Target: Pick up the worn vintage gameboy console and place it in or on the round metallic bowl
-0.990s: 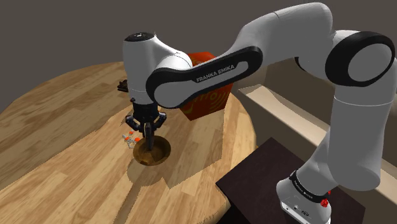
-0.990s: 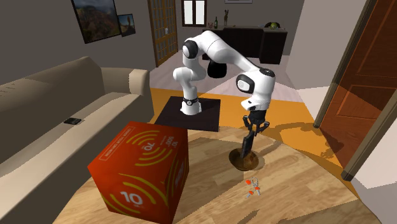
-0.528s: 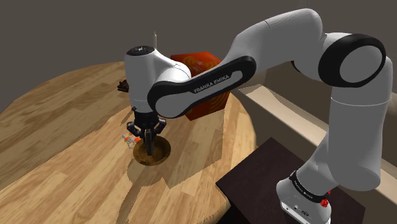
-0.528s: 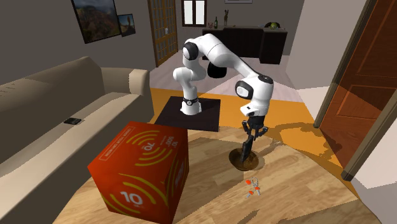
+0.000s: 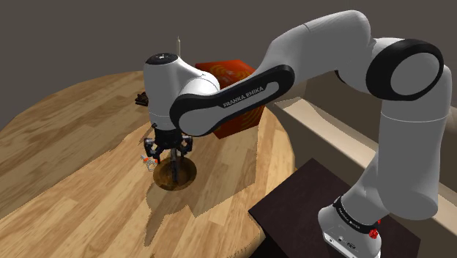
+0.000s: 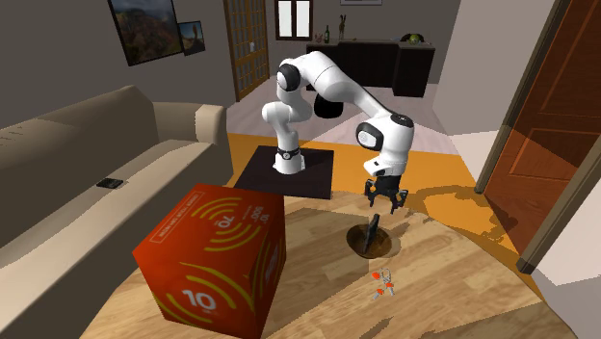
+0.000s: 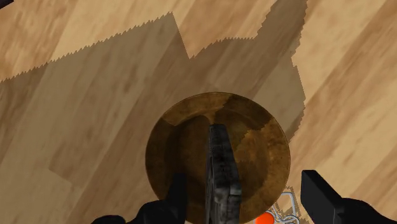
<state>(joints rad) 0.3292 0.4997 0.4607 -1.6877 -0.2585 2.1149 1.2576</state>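
Between spread, empty fingers (image 7: 321, 194), the wrist view shows the gameboy (image 7: 221, 172) edge-up in the bowl (image 7: 172, 146).

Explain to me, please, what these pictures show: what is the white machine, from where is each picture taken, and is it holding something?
The white machine is a robot arm that stands on a dark box beside a round wooden table. Its black end effector has two fingers for grasping.

The shoulder view looks down from beside the arm. The second exterior view faces it across the table, in a room with a sofa. The wrist view looks along the fingers themselves.

On the table are a red box, a small orange and white object and a round brown bowl. A dark grey, worn game console stands on its edge inside the bowl. The fingers are apart on either side of it and do not touch it, so nothing is held.
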